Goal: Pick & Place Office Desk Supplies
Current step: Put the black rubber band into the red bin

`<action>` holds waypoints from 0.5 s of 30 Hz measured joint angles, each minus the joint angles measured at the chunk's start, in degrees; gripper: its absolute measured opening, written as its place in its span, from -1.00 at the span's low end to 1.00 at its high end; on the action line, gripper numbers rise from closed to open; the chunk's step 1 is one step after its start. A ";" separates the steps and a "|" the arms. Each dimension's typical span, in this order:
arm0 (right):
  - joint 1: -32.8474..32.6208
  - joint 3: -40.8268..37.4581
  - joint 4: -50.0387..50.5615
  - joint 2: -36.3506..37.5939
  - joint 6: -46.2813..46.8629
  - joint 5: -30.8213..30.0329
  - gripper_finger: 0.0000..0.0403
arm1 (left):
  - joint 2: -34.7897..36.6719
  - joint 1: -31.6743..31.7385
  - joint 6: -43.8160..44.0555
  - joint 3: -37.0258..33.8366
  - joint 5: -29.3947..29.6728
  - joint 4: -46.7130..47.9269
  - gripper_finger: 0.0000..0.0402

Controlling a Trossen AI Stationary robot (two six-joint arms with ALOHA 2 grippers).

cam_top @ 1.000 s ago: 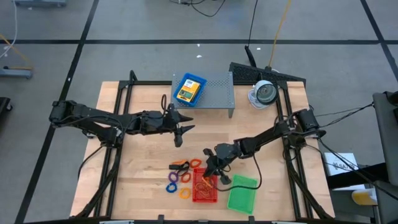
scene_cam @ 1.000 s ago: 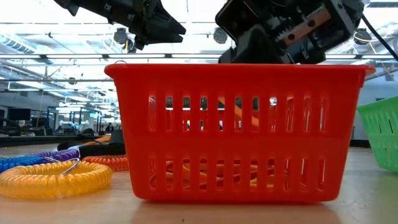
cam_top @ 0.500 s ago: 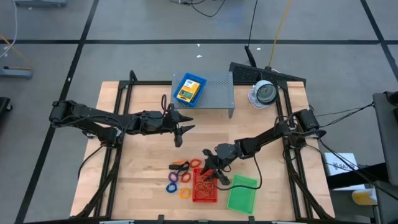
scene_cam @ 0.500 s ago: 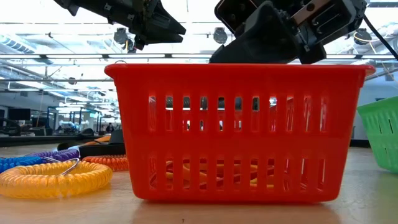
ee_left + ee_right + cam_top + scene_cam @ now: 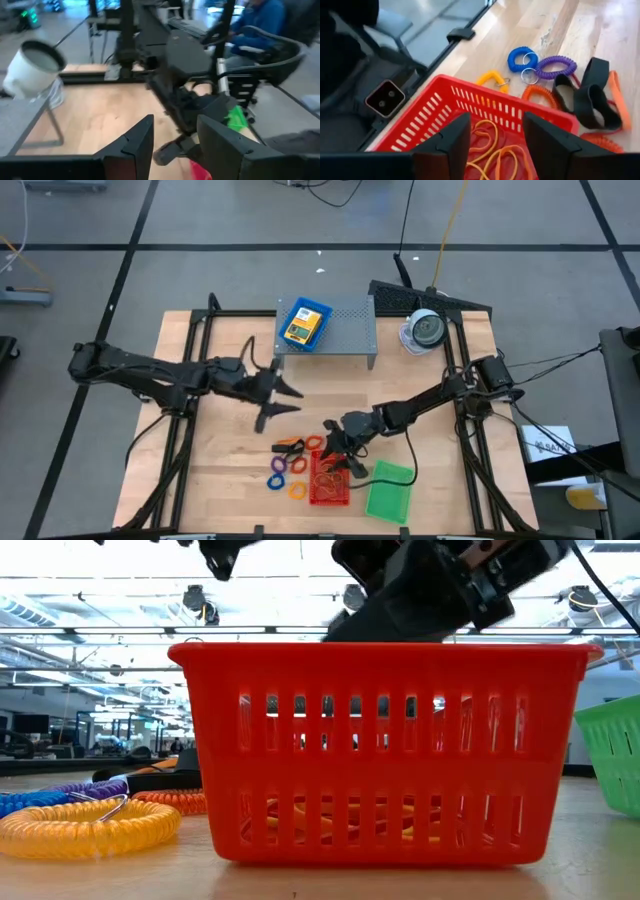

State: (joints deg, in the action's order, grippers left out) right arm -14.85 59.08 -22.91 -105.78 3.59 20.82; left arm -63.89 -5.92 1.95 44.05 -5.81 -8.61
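R gripper (image 5: 338, 455) sits directly over the red plastic mesh tray (image 5: 330, 481), at its far rim; its fingers (image 5: 547, 145) stand apart w/ nothing between them. Judged: positioned there so anything let go drops inside the walls rather than onto the counter (image 5: 230, 430). Thin reddish-orange rubber bands (image 5: 487, 150) lie loose on the red tray floor, directly below the gap, consistent w/ that tray serving as the band bin. Coiled plastic rings lie on the counter just beside the red tray, on its side away from the green tray: orange (image 5: 493, 78), blue (image 5: 522, 58), purple (image 5: 549, 66), plus a further orange coil (image 5: 538, 93); dark strap-like pieces (image 5: 590, 97) lie next to them, nearer the shelf. None of these is in a tray yet, so sorting looks partly done. Green plastic mesh tray (image 5: 389, 491) stands just beside the red one; it's empty. L gripper (image 5: 272, 402) hangs above bare counter between the red tray and the grey perforated metal shelf (image 5: 340, 330), fingers (image 5: 134, 145) parted moderately, holding nothing. Yellow multimeter in a blue tray (image 5: 304, 325) rests on the shelf top, well apart from the red tray.
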 joint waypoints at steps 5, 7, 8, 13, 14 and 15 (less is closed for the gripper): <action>-0.09 9.20 15.20 0.00 -7.62 -4.26 -0.21 | 4.96 -4.06 -2.51 -1.45 0.40 2.03 -0.22; -0.07 12.35 18.10 0.00 -8.83 -6.95 -0.22 | 6.92 -5.21 -3.01 -3.13 1.14 0.77 -0.22; -0.05 13.69 18.89 0.00 -8.66 -7.89 -0.22 | 8.47 -5.58 -2.99 -4.41 1.51 1.11 -0.22; 1.25 19.66 21.64 0.00 -3.31 -10.33 -0.20 | 17.21 -6.49 -3.02 -10.08 1.83 0.91 -0.22; 1.55 21.32 24.08 0.00 -3.40 -10.36 -0.20 | 18.84 -6.70 -3.02 -11.32 1.63 0.65 -0.22; 1.81 23.00 27.01 0.00 -4.16 -10.40 -0.20 | 20.40 -6.91 -3.18 -12.68 1.35 -0.16 -0.22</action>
State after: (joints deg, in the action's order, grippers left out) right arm -13.05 82.08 4.10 -105.78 -0.58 10.41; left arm -43.49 -12.83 -1.23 31.38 -4.46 -8.77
